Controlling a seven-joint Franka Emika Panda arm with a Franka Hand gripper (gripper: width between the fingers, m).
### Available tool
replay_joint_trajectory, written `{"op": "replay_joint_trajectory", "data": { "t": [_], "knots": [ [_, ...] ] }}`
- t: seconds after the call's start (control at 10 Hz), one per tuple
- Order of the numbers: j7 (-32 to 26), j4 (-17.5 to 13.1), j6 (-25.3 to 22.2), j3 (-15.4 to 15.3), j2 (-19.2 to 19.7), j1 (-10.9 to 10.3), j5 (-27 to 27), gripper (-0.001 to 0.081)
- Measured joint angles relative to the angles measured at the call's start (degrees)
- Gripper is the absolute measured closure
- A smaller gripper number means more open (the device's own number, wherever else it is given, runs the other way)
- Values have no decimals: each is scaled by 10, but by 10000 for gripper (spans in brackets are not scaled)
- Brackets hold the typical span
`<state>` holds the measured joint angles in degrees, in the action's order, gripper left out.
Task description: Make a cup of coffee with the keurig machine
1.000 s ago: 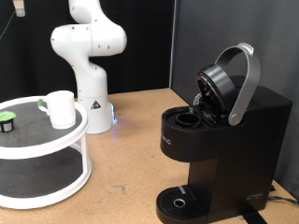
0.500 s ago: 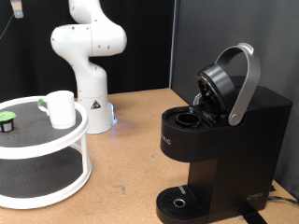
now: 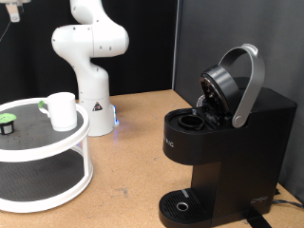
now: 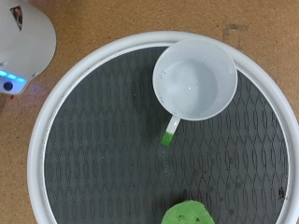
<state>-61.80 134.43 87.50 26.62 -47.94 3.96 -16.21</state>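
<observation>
The white cup (image 3: 63,110) stands upright on the top shelf of a round white tray (image 3: 84,152) at the exterior view's left. In the wrist view the cup (image 4: 194,79) is empty, and its handle has a green tip. A small green-topped pod (image 3: 7,123) sits on the same shelf and also shows in the wrist view (image 4: 187,214). The black keurig machine (image 3: 237,152) stands at the right with its grey-handled lid (image 3: 233,84) raised and its pod chamber open. Only a bit of the hand (image 3: 11,9) shows at the top left edge, high above the tray. No fingers show in the wrist view.
The white robot base (image 3: 93,95), with a blue light, stands behind the tray, and part of it shows in the wrist view (image 4: 19,42). The tray has a lower shelf (image 3: 38,180). A brown tabletop (image 3: 133,161) lies between tray and machine, with a dark backdrop behind.
The bit of the hand at the top left edge has shifted slightly down and left. Nothing else has moved.
</observation>
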Motion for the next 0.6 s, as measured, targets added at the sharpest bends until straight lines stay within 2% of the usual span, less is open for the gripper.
{"op": "replay_joint_trajectory", "data": {
  "t": [0.4, 0.6],
  "knots": [
    [33, 16, 52, 51, 25, 14, -9, 1],
    [36, 12, 55, 68, 62, 16, -17, 1]
  ]
}}
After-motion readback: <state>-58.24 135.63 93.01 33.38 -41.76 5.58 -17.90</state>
